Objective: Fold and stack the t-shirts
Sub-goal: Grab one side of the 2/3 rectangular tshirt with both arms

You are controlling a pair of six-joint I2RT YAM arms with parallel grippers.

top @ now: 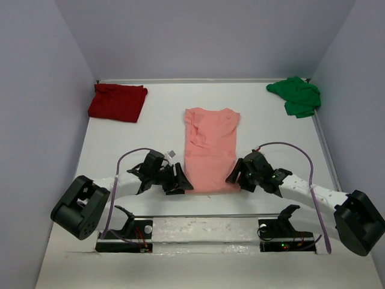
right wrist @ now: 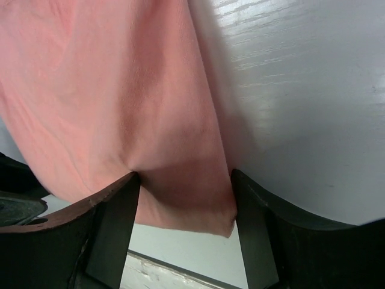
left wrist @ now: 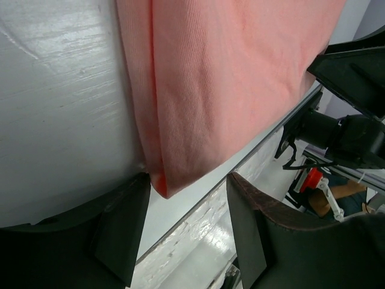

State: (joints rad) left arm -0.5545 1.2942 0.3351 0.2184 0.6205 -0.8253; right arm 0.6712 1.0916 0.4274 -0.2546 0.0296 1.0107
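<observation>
salmon-pink t-shirt near hem | left gripper jaws apart, corner barely inside | right gripper jaws apart, astride hem | I expect left could miss the corner, skewing fold

A white painted table sits between plain pale grey walls under even light.

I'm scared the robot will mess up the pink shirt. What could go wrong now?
The left gripper has only the very corner of the salmon-pink shirt between its open fingers, so it might slip out. The right gripper straddles more cloth, so the fold could come out crooked.
</observation>
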